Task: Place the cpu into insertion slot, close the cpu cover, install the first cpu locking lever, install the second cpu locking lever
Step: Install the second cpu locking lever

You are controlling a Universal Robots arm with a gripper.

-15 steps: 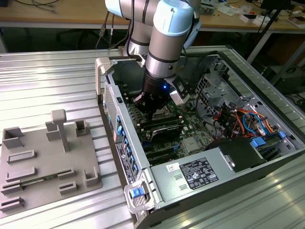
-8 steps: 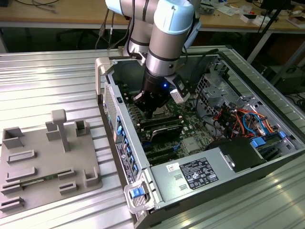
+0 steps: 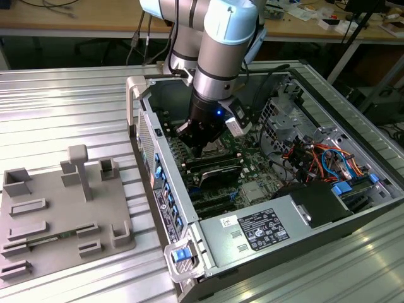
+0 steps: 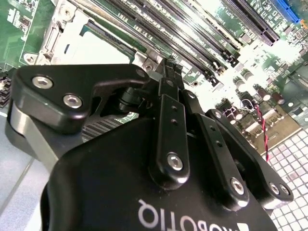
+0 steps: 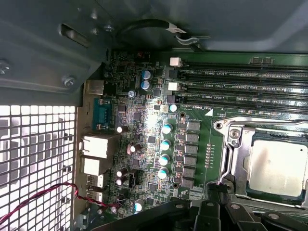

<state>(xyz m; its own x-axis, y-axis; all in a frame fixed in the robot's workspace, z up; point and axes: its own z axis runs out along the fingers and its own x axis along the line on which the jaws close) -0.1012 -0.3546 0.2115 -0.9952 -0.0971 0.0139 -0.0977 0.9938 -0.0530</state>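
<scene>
The cpu (image 5: 278, 166) lies flat in the insertion slot (image 5: 240, 190), its dull silver top showing through the window of the cpu cover (image 5: 237, 153), which lies down over it as a silvery frame. The slot sits on the green motherboard (image 5: 197, 144), just beside the long black memory slots (image 5: 240, 86). In the second wrist view the same socket frame (image 4: 62, 33) lies past the gripper's black linkage, with the memory slots (image 4: 192, 29) running alongside.

The gripper (image 4: 169, 72) hangs close above the board next to the slot, its fingers drawn together at their tips and clasping nothing that can be seen. In the exterior view the arm (image 3: 221, 57) reaches down into the open computer case (image 3: 303, 221), which lies on the ribbed metal desk (image 3: 63, 107). On the exterior view's left of the case rests a grey fixture tray (image 3: 57, 214).
</scene>
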